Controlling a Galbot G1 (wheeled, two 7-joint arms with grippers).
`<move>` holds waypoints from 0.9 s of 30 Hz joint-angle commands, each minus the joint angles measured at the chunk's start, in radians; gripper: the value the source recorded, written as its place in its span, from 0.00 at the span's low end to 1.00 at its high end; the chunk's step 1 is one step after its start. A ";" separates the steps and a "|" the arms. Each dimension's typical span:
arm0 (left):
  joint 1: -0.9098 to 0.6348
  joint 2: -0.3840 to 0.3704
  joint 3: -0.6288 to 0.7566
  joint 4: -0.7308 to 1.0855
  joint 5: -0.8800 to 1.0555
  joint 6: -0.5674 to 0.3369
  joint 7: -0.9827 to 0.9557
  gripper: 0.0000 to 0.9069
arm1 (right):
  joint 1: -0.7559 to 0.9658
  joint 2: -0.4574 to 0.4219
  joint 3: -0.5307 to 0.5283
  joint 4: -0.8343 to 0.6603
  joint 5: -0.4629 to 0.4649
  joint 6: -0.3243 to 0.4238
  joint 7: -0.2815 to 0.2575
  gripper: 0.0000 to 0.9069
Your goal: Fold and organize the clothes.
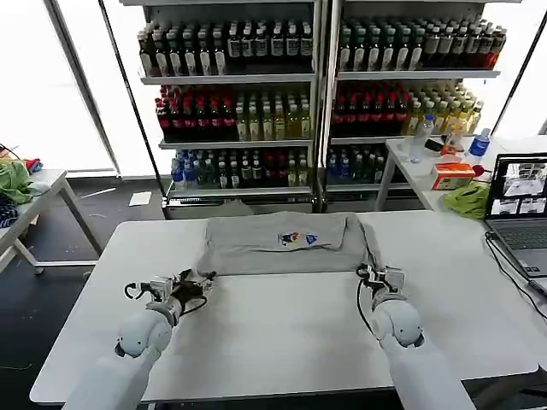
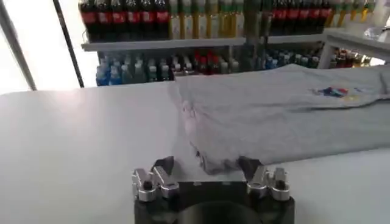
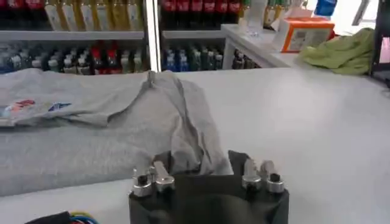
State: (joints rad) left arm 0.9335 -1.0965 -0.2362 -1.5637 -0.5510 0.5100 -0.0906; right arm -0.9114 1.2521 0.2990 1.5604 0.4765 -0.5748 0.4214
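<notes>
White table (image 1: 282,342), one grey T-shirt (image 1: 286,243) lying across its far half, centred between the left and right edges. The shirt is partly folded into a wide band; chest print (image 1: 298,239) faces up near the far edge.

Left gripper (image 1: 198,282) sits low over the table at the shirt's near left corner. In the left wrist view the fingers (image 2: 163,165) are shut with the crumpled corner of cloth between them; it is likely pinched. Bare tabletop lies under the jaws.

Right gripper (image 1: 373,275) sits at the near right corner, where a sleeve or side flap (image 3: 186,128) trails toward the near edge. In the right wrist view the flap's end lies at its fingers (image 3: 241,161), touching or nearly so; I cannot tell which, nor whether there is a hold on it.

Judgement: the step in hand is a two-handed pinch on the near hem corners, mid-fold. The next move, once the right hold is sure, calls for both arms to lift and carry the near edge toward the far edge evenly. Risk: the right flap is bunched, so a pinch may catch one layer only.

Laptop (image 1: 520,209) at the right edge, clear of the work.
</notes>
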 commanded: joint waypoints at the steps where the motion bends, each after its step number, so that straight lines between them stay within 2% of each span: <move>1: -0.010 0.000 0.005 0.006 -0.011 0.000 0.004 0.00 | -0.012 0.001 -0.002 -0.003 -0.004 -0.004 0.001 0.00; 20: -0.046 -0.017 0.028 0.041 -0.009 -0.029 0.006 0.00 | -0.050 0.008 0.003 0.026 -0.019 -0.004 -0.004 0.00; 27: 0.012 0.014 0.004 -0.073 -0.003 -0.035 -0.001 0.00 | -0.113 -0.015 0.019 0.131 0.005 -0.005 0.002 0.00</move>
State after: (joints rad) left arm 0.9026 -1.1079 -0.2166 -1.5385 -0.5571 0.4835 -0.0855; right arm -0.9872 1.2429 0.3170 1.6269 0.4742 -0.5790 0.4203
